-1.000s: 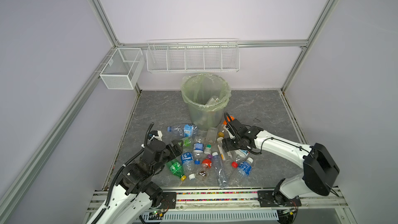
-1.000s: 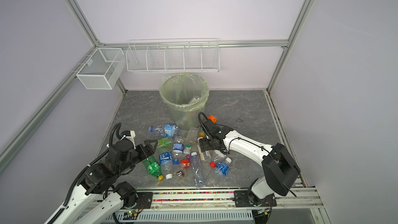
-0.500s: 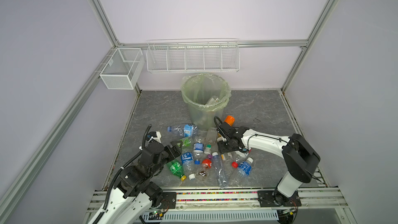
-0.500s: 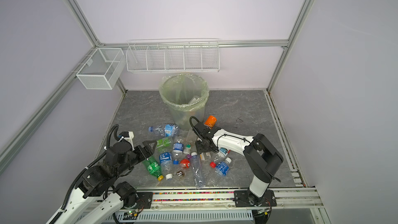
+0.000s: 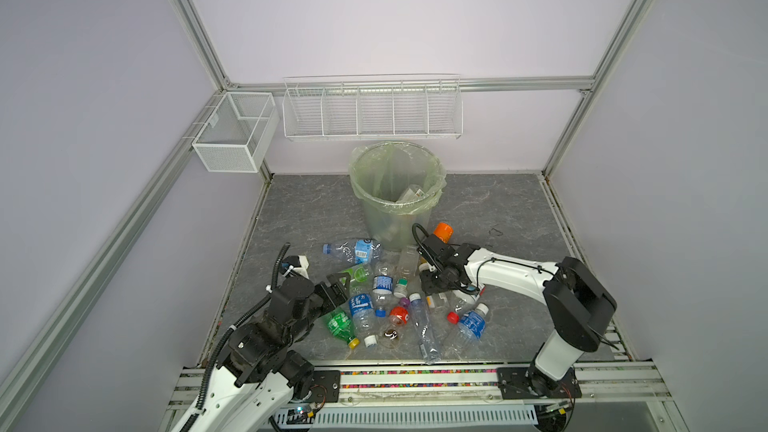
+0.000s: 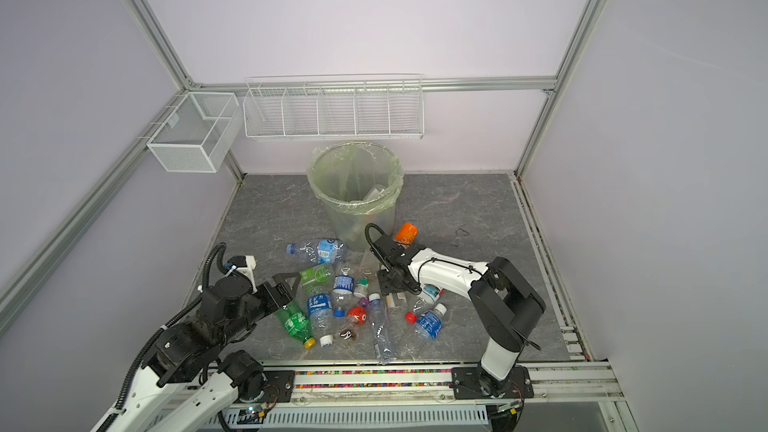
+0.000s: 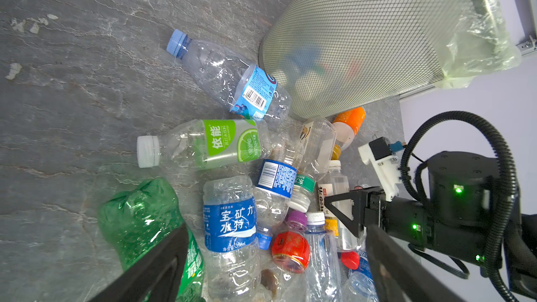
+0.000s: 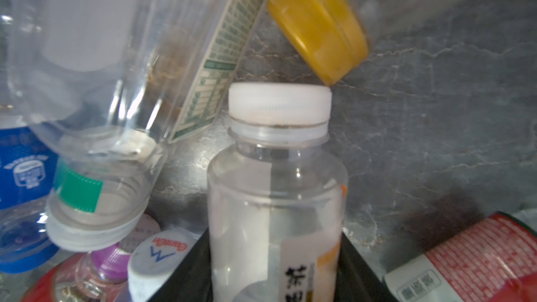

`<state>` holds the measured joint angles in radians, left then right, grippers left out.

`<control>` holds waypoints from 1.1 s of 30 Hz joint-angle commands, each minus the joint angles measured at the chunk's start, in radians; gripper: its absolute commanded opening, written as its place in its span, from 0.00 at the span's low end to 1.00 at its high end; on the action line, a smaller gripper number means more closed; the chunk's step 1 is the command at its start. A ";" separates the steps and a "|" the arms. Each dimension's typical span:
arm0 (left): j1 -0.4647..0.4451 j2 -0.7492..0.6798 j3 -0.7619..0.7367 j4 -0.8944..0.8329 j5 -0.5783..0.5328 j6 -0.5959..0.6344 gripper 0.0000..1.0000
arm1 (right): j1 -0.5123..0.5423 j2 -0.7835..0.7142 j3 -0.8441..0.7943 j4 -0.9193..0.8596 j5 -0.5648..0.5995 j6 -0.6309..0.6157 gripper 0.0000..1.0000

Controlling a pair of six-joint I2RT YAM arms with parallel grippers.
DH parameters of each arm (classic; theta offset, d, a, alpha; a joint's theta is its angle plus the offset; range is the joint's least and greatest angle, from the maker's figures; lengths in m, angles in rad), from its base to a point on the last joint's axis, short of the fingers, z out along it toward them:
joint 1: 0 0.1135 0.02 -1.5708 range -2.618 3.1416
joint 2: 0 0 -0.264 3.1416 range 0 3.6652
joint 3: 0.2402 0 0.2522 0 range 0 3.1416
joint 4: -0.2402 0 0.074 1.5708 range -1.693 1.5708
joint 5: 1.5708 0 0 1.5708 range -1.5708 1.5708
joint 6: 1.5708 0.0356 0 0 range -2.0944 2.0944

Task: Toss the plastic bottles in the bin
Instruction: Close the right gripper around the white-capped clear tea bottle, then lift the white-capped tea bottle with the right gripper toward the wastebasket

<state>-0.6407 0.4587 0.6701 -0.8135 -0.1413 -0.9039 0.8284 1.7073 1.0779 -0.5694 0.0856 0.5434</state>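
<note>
- I see the right gripper point(image 5: 432, 286) clamped around the white-capped bottle point(image 8: 276, 199), nearer than the bin point(image 5: 395, 222).
- The left gripper point(image 5: 340, 290) has its jaws spread wide at the left edge of the bottle pile point(image 5: 386, 309).

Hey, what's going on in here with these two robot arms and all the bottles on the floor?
A two-armed robot is clearing small plastic bottles off the grey floor into the round grey-green bin with a pale green liner, which already holds a few. The right claw is down in the pile, jaws gripping a clear white-capped plastic bottle that lies on the floor. The left claw hangs open over the pile's left edge, empty.
</note>
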 commanded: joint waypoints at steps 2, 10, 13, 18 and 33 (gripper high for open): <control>-0.003 -0.007 -0.007 -0.021 -0.020 -0.003 0.94 | 0.006 -0.098 -0.008 -0.041 0.022 0.013 0.33; -0.002 -0.006 -0.009 -0.012 -0.020 -0.003 0.94 | 0.005 -0.290 -0.039 -0.044 0.000 -0.020 0.33; -0.002 -0.005 -0.008 -0.012 -0.015 -0.002 0.94 | -0.001 -0.372 -0.047 -0.052 -0.012 -0.053 0.32; -0.002 -0.006 -0.007 -0.007 -0.015 0.000 0.94 | -0.015 -0.530 -0.091 -0.030 -0.062 -0.117 0.22; -0.002 0.024 0.006 0.022 -0.002 0.005 0.94 | -0.101 -0.692 -0.184 0.047 -0.278 -0.154 0.07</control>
<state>-0.6407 0.4805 0.6693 -0.7971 -0.1379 -0.9035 0.7372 1.0100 0.9096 -0.5491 -0.1360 0.4110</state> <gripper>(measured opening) 0.942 0.541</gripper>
